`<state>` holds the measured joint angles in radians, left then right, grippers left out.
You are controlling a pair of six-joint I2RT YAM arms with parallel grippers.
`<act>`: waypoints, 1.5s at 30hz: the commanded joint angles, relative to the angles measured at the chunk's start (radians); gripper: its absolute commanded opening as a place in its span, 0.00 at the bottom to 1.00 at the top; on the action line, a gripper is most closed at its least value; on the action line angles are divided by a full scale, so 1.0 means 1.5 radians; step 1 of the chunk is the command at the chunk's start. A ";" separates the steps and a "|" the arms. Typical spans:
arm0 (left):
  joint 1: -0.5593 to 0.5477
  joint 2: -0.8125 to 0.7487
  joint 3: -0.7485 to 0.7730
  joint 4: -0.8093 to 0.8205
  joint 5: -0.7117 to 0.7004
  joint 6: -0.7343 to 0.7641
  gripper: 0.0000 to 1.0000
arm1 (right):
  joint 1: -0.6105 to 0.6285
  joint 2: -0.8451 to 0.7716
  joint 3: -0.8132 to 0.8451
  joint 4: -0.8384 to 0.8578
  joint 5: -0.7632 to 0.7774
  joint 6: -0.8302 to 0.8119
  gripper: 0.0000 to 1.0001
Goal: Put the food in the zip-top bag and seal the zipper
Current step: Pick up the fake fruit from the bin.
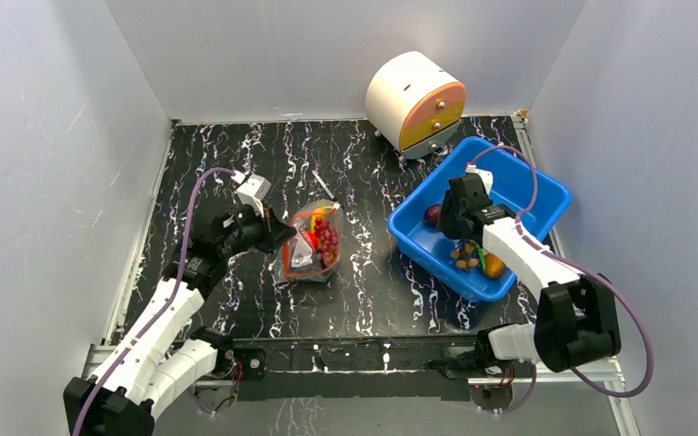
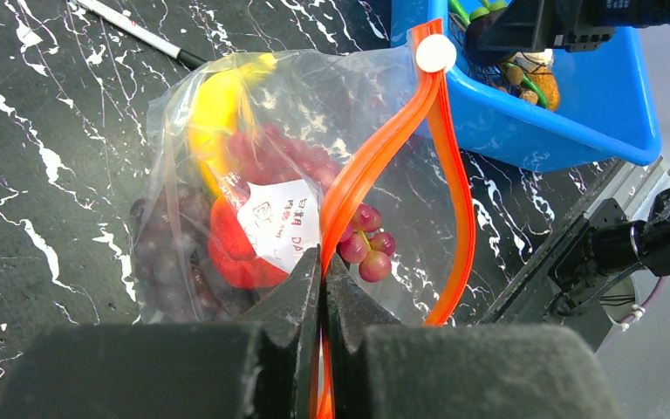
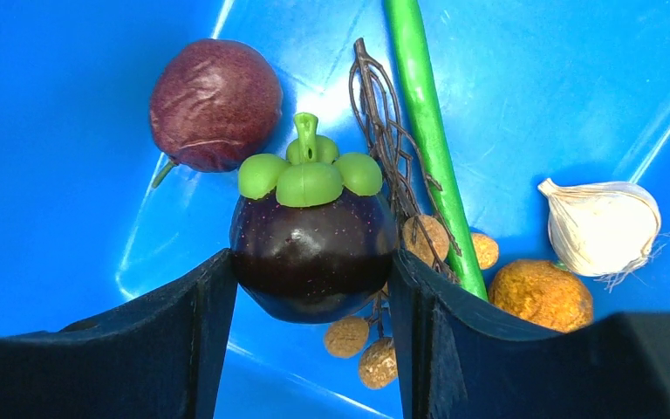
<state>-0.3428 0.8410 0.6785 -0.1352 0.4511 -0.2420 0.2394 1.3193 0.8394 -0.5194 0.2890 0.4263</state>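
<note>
Left wrist view: the left gripper (image 2: 323, 262) is clamped on the zipper (image 2: 368, 161) of the zip-top bag (image 2: 174, 113), which lies on the table (image 2: 52, 175) holding a banana (image 2: 214, 113), grapes (image 2: 362, 244) and a red fruit (image 2: 231, 249). Beyond, in the blue bin (image 2: 576, 122), the right gripper (image 3: 314, 288) pinches a mangosteen (image 3: 310, 236).

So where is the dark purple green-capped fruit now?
In the right wrist view, the dark purple fruit sits between the fingers of the right end effector in the blue plastic bin, beside a wrinkled maroon fruit.

zipper (image 2: 358, 175): near end hidden between fingers (image 2: 292, 297) | blue bin (image 2: 576, 122): cut off top
</note>
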 commanded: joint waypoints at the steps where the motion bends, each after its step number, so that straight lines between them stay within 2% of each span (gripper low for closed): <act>1: -0.001 -0.012 -0.002 0.005 -0.006 0.008 0.00 | 0.002 -0.041 0.048 -0.016 0.002 0.007 0.43; 9: -0.001 -0.017 -0.007 0.018 0.002 -0.012 0.00 | 0.018 -0.105 0.071 -0.043 -0.039 0.028 0.43; 15: -0.001 -0.021 -0.010 0.030 0.014 -0.041 0.00 | 0.063 -0.128 0.108 -0.067 -0.103 0.040 0.44; 28: -0.001 -0.021 0.020 0.008 0.011 -0.086 0.00 | 0.297 -0.139 0.224 -0.050 -0.108 0.136 0.45; 38: -0.001 -0.004 0.043 -0.004 0.014 -0.097 0.00 | 0.469 -0.094 0.225 0.056 -0.127 0.207 0.46; 45: -0.001 0.004 0.051 0.002 0.033 -0.101 0.00 | 0.526 -0.037 0.215 0.130 -0.135 0.225 0.46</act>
<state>-0.3428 0.8444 0.7025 -0.1402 0.4648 -0.3889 0.9947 1.2339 1.1423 -0.4511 0.0750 0.7361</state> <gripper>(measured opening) 0.009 0.565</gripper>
